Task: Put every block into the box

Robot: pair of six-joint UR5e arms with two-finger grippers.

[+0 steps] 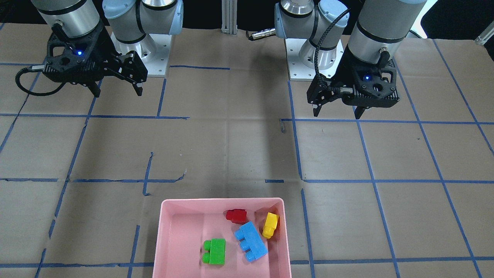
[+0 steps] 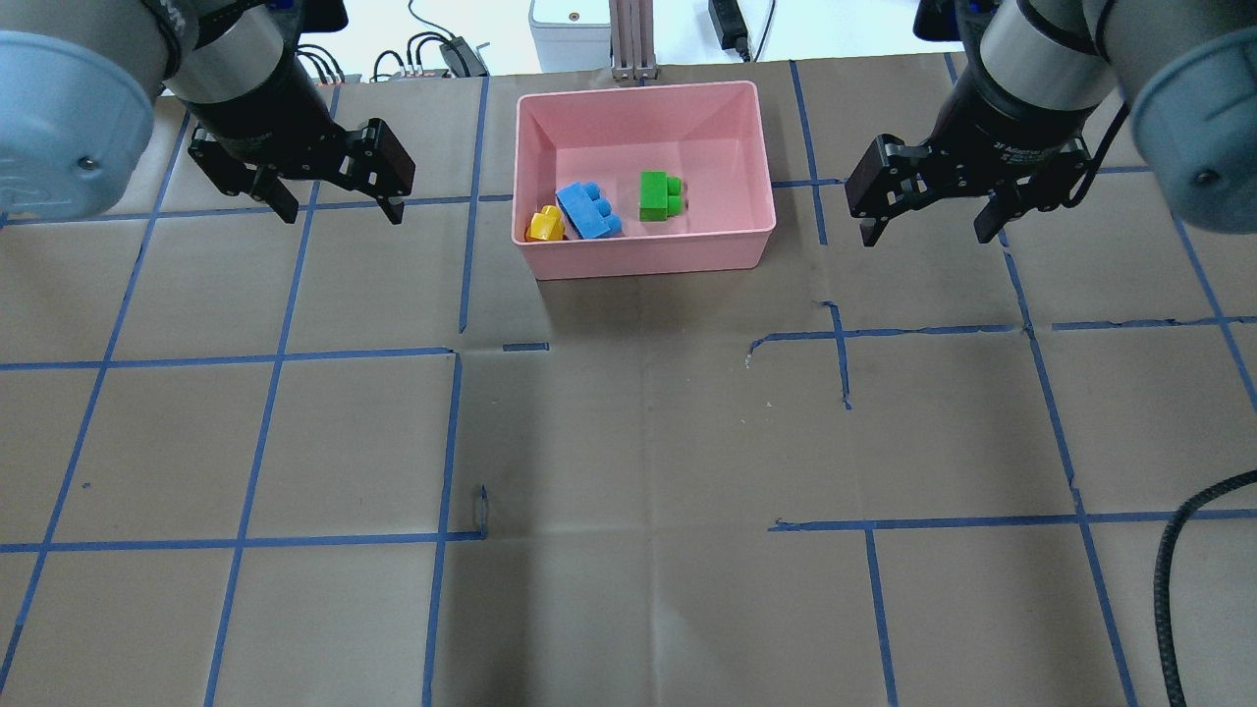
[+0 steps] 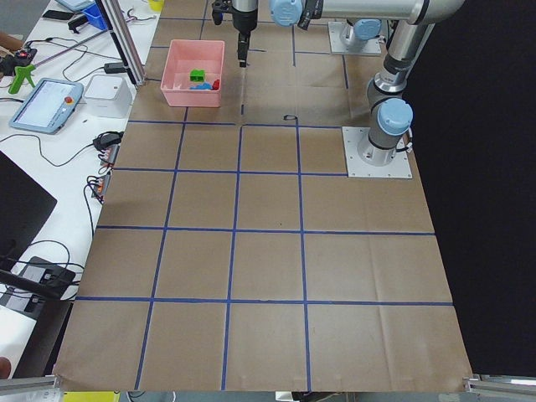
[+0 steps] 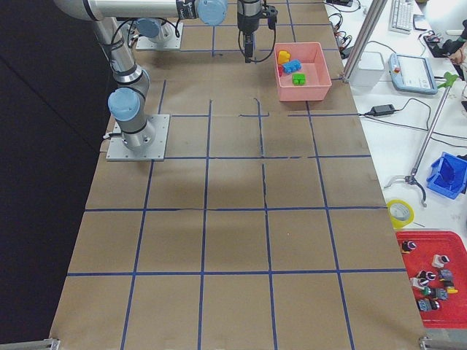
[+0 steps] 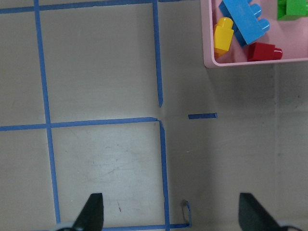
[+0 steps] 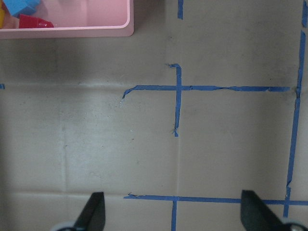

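Note:
The pink box [image 1: 222,200] sits on the table midway between the arms, on the side far from the robot. Four blocks lie inside it: green [image 1: 214,251], red [image 1: 236,216], blue [image 1: 250,241] and yellow [image 1: 270,225]. In the overhead view the box [image 2: 643,260] shows green [image 2: 659,194], blue [image 2: 587,210] and yellow [image 2: 544,225]; its near wall hides the red one. My left gripper [image 2: 343,217] is open and empty, above the table to the left of the box. My right gripper [image 2: 924,239] is open and empty to its right.
The table is covered in brown paper with a blue tape grid [image 2: 452,442]. Both arm bases [image 1: 314,69] stand on the robot's side. Beyond the box's table edge lie a tablet [image 3: 46,105], cables and a metal post [image 2: 633,39].

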